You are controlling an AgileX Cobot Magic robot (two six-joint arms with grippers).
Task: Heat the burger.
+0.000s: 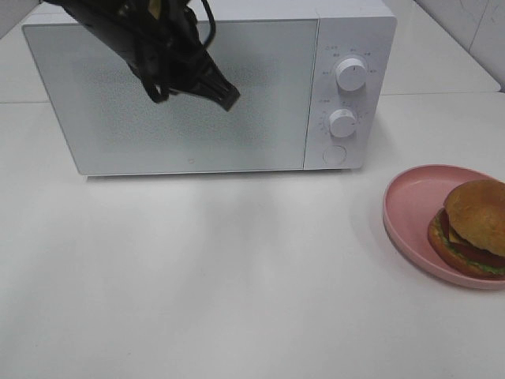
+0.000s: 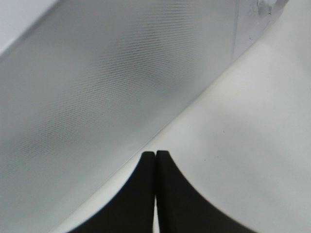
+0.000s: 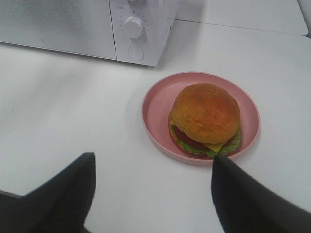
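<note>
The burger (image 1: 475, 227) sits on a round pink plate (image 1: 410, 207) at the table's right edge; it also shows in the right wrist view (image 3: 205, 119), on the plate (image 3: 158, 104). A white microwave (image 1: 197, 95) stands at the back with its door shut. My left gripper (image 1: 227, 96) is shut and empty, held in front of the microwave door above the table; in the left wrist view (image 2: 155, 155) its fingers touch each other. My right gripper (image 3: 153, 162) is open and empty, hovering above the table short of the plate. It is out of the exterior view.
The microwave has two white knobs (image 1: 350, 73) and a round button (image 1: 334, 155) on its right panel. The table (image 1: 197, 268) is white. A tiled wall rises at the back right.
</note>
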